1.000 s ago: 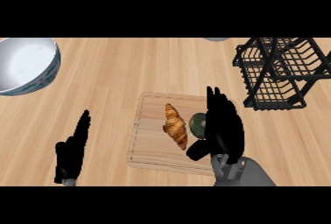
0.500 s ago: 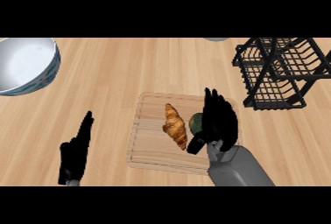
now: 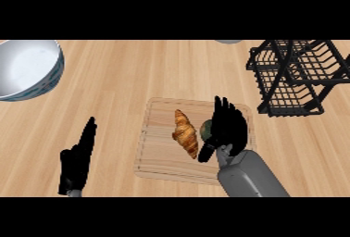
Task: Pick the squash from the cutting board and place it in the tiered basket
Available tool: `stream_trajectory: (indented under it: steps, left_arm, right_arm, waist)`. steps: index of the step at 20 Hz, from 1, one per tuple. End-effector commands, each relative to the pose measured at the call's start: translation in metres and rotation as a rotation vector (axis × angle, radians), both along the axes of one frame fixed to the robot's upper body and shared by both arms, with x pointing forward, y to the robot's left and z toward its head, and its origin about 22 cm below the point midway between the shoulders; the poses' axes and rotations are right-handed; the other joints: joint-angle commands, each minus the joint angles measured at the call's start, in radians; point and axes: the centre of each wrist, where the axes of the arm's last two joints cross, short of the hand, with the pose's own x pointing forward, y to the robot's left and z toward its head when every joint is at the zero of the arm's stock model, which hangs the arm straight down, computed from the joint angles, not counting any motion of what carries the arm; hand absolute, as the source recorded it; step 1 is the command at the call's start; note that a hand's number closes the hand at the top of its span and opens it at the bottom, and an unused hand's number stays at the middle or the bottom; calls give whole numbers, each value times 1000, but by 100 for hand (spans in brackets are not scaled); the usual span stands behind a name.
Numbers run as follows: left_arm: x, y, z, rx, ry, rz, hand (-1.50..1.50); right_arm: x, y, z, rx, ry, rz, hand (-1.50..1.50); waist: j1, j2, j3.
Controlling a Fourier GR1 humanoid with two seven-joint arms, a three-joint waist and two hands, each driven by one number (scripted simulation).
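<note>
On the wooden cutting board (image 3: 159, 155) lies a dark green squash (image 3: 205, 128), mostly hidden under my right hand (image 3: 228, 129). That hand is laid over the squash from the right, fingers straight and pointing away from me, thumb hanging toward the board's near side. Only the squash's left edge shows. The black wire tiered basket (image 3: 295, 76) stands at the far right, well apart from the hand. My left hand (image 3: 77, 159) rests open at the lower left, fingers up, holding nothing.
A golden croissant (image 3: 184, 139) lies on the board just left of the squash. A large white bowl with a blue outside (image 3: 26, 68) sits at the far left. A grey object's edge (image 3: 229, 41) peeks in at the top.
My right hand has shifted slightly left and settled over the squash, covering more of it. The left hand has barely moved.
</note>
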Motion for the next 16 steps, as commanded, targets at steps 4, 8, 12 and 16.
stream_trajectory:
  steps: [4,8,12,16]
  left_arm:
    - [-7,9,-10,-6,59,4,0]
    - [-9,-24,-15,5,39,-13,0]
    - [-2,-7,6,4,53,-17,0]
    - [-7,1,-4,-7,54,-7,0]
  right_arm:
    - [10,3,-14,-32,143,-112,-150]
    - [12,1,-14,-11,155,-119,-150]
    - [14,1,-24,-5,169,-114,-150]
    - [16,-8,-34,-12,160,-135,150]
  waist:
    - [1,5,-5]
    - [-1,4,-5]
    - [1,3,-4]
    - [0,4,-4]
